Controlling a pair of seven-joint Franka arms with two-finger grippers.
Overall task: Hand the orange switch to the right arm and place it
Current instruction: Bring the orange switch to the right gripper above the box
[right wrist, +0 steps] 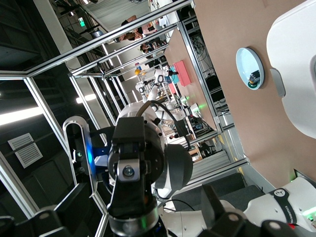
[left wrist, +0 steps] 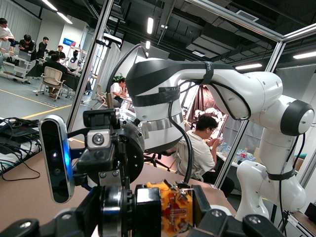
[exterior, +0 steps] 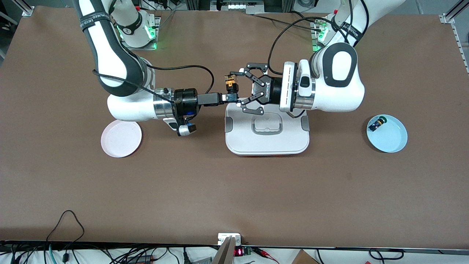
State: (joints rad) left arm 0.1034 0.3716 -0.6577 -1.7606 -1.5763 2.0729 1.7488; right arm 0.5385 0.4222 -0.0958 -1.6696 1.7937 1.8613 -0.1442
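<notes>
The orange switch (exterior: 231,81) is up in the air over the table's middle, above the edge of a white lidded box that lies farther from the front camera. My left gripper (exterior: 235,88), the open-frame linkage one, is shut on it, holding it lengthwise between its pads. In the left wrist view the switch (left wrist: 175,210) shows its orange end against one pad (left wrist: 200,202) and its round black end toward the right arm. My right gripper (exterior: 229,97), with slim fingers, has come in level and is open, its fingers above and below the round black end.
The white lidded box (exterior: 267,139) lies under both grippers. A pink plate (exterior: 121,138) sits toward the right arm's end. A light blue plate (exterior: 394,141) toward the left arm's end holds a small blue-and-black part (exterior: 377,124).
</notes>
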